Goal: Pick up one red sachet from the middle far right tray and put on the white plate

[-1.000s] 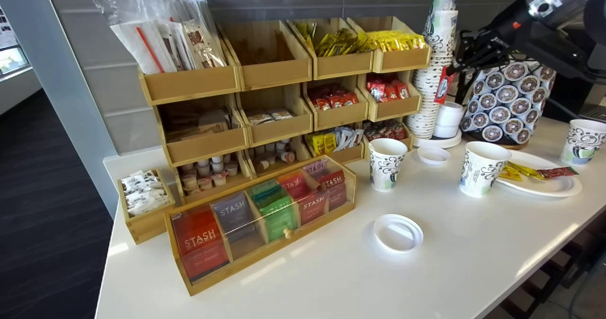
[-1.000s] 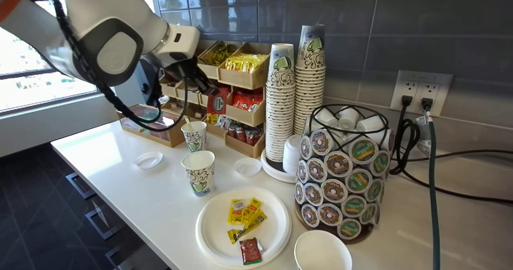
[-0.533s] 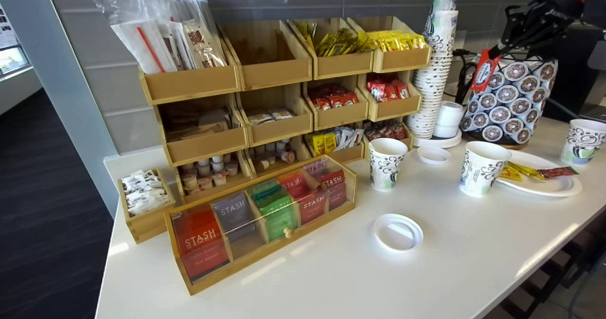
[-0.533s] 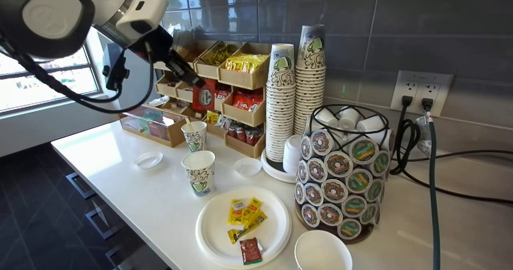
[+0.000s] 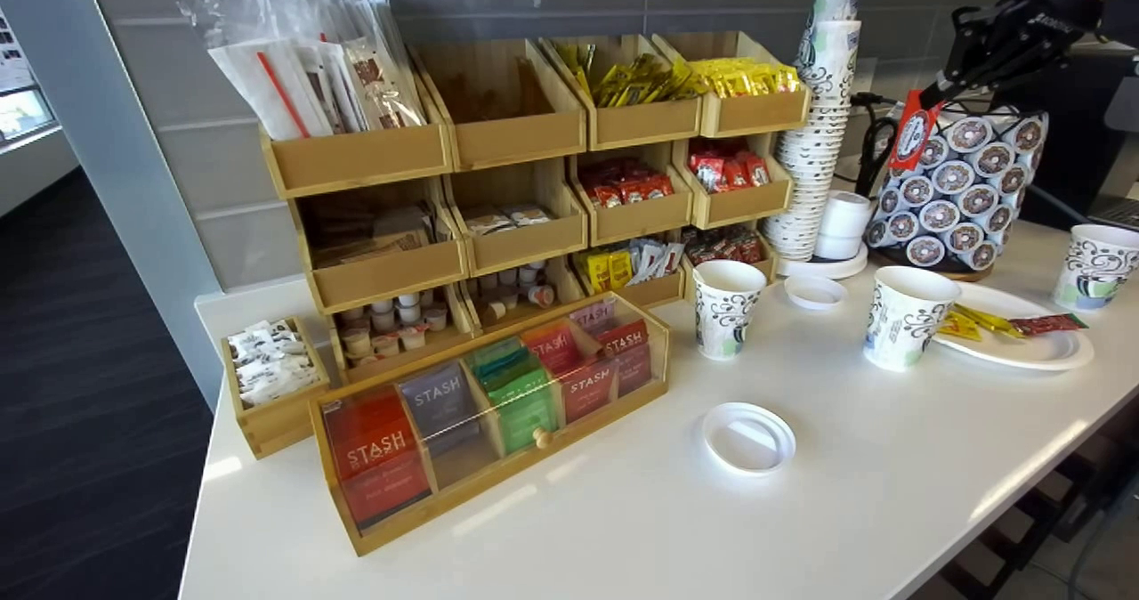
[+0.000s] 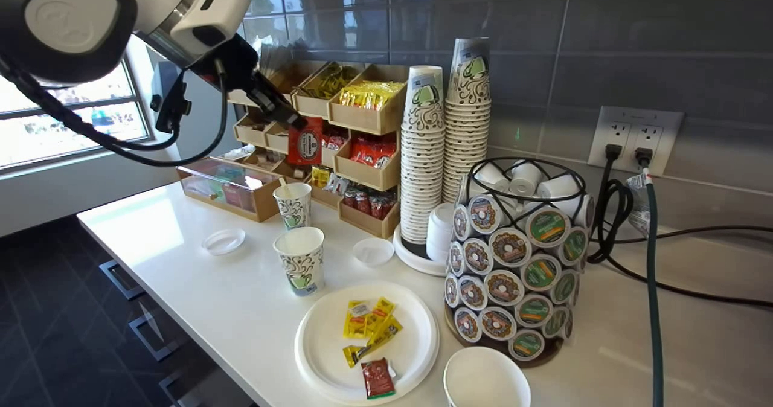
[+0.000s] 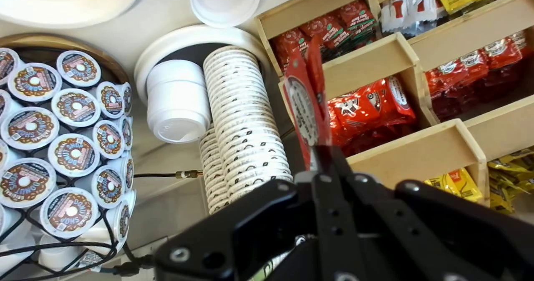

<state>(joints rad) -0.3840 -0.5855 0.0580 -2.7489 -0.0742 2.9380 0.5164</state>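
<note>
Glossy white bench (image 5: 578, 529), grey tiled wall (image 6: 640, 44), black two-fingered gripper (image 7: 326, 149) pinching small flat red sachet (image 6: 306, 142) in mid-air, wide round white plate (image 6: 323, 340) near bench's front edge, open-fronted light-wood tray (image 5: 746, 204) above back edge.

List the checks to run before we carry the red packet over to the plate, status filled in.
1. Gripper shut on the red packet: ok.
2. Packet out of the middle far-right tray: ok, held in the air clear of it.
3. Just one packet held: cannot tell; the wrist view shows two red layers, perhaps a fold, perhaps a second packet.
4. Room on the plate: ok, bare surface beside the yellow packets and dark red packet.
5. Packet above the plate: not ok, held high and away from it.
6. Paper cup by the plate upright: ok.
</note>
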